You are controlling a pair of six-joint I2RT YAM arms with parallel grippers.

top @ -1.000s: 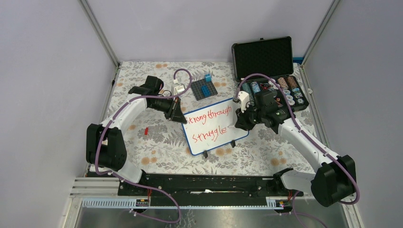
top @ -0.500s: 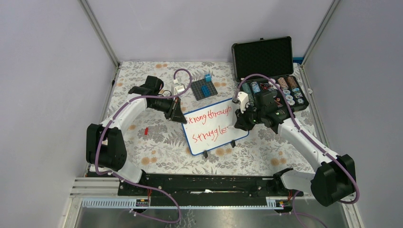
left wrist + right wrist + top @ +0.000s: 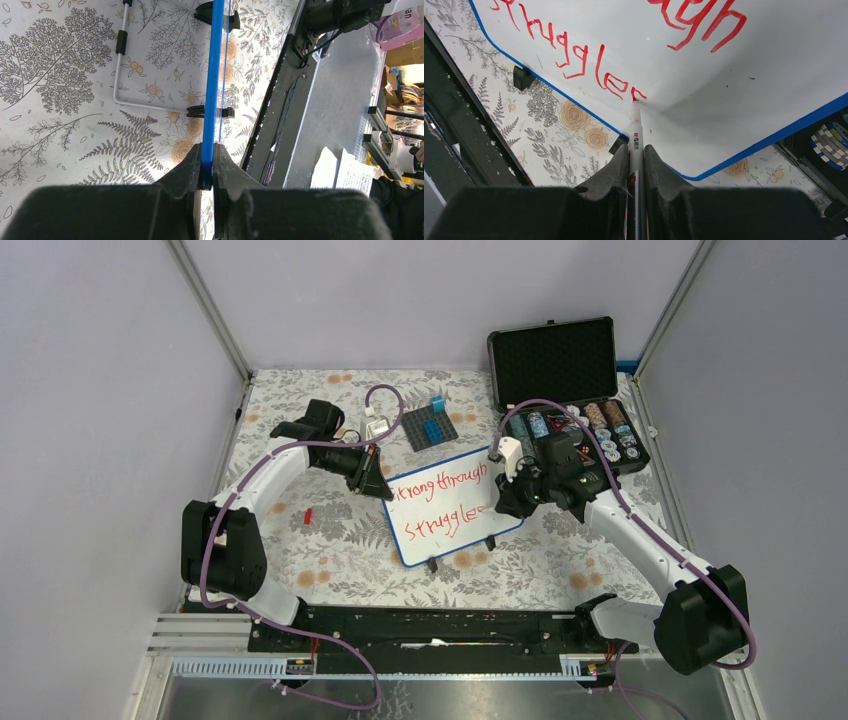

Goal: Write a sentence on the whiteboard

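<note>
**Friend:** What are you seeing on the table?

**Me:** I am looking at a cloth (image 3: 330,540) with leaves and flowers covering it. Plain grey walls (image 3: 100,390) are standing all around. A black case (image 3: 560,360) is sitting open at the far right.

**Friend:** Where is the whiteboard?

**Me:** The whiteboard (image 3: 450,502) is sitting in the middle, between my two arms. My left gripper (image 3: 208,150) is pinching its blue rim (image 3: 214,75) tight. My right gripper (image 3: 636,147) is squeezing a red marker (image 3: 635,127), and the tip is touching the board.

**Friend:** Is anything changing?

**Me:** Yes. A second ago the bottom word was ending at its "e". Now a new red squiggle is showing after it, right where the tip is pressing.
</note>
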